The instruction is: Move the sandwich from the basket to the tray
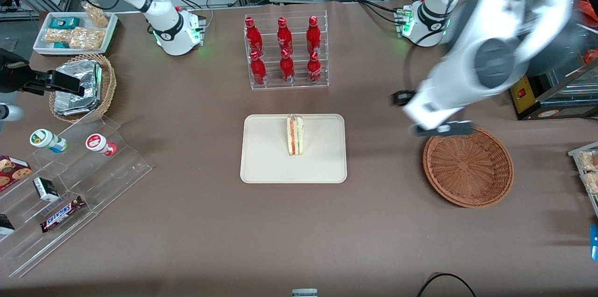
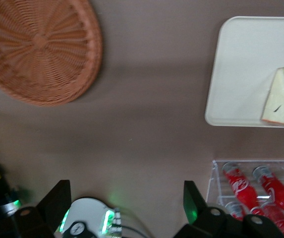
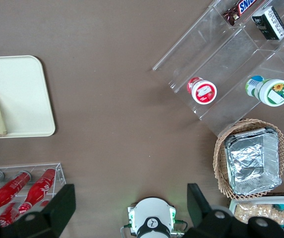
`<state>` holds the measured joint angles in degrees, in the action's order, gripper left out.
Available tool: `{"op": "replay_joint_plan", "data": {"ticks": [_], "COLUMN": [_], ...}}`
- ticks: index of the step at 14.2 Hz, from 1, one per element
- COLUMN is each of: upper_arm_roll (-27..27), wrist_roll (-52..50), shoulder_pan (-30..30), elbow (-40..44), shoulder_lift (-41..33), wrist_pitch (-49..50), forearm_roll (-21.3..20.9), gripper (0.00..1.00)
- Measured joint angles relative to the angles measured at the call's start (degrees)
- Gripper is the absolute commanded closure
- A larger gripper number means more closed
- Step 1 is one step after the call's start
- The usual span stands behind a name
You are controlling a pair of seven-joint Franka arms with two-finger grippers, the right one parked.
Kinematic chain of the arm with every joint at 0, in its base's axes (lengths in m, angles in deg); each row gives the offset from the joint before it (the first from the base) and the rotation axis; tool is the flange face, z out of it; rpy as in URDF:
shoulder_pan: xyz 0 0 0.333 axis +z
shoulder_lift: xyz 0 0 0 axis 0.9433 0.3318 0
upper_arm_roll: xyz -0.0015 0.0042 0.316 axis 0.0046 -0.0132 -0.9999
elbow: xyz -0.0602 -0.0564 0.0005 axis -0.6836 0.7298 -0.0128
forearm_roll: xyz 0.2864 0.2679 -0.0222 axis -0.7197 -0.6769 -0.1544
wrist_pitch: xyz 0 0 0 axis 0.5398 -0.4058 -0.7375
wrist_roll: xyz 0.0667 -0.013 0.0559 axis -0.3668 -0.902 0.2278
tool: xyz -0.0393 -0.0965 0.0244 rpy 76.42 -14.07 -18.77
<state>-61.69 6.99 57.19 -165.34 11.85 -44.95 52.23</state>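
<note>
**Jaws wide open, nothing held; sandwich on tray**

Jaws stand spread wide with nothing between them. You can check it in the left wrist view, where the gripper (image 2: 125, 192) shows both dark fingers (image 2: 57, 201) far apart and only bare brown tablecloth (image 2: 146, 134) and a white arm base in the gap. In the front view your gripper (image 1: 443, 129) hangs at mid-height of the frame, toward the working arm's end of the table. It is above the rim of the basket (image 1: 468, 166) on the edge farther from the camera, and it is well clear of the wicker.

You see only weave inside the basket in both views (image 2: 37, 49).

The sandwich (image 1: 295, 135) sits on the tray (image 1: 266, 157) in the middle of the front frame. It stands on edge with its red and green filling stripes facing the camera, in the half of the tray farther from the camera. The wrist view shows the sandwich (image 2: 283, 96) near the tray's (image 2: 241, 64) rim, on the side toward the bottle rack (image 2: 251, 186).

The rack of red bottles (image 1: 286, 52) stands in the upper middle of the front frame, farther from the camera than the tray and apart from it.
</note>
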Motion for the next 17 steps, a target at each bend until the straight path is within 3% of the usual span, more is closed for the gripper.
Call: {"op": "replay_joint_plan", "data": {"ticks": [3, 8, 17], "upper_arm_roll": [-0.1, -0.1, 0.3], "wrist_roll": [2.0, 2.1, 3.0], "shoulder_pan": [6.0, 10.1, 10.2], "elbow": [-0.4, -0.9, -0.3], "shoulder_lift": [-4.9, -11.3, -9.2], "wrist_pitch": [5.5, 11.1, 9.3], "forearm_roll": [-1.4, -3.8, -3.8], "gripper": [0.0, 0.0, 0.0]}}
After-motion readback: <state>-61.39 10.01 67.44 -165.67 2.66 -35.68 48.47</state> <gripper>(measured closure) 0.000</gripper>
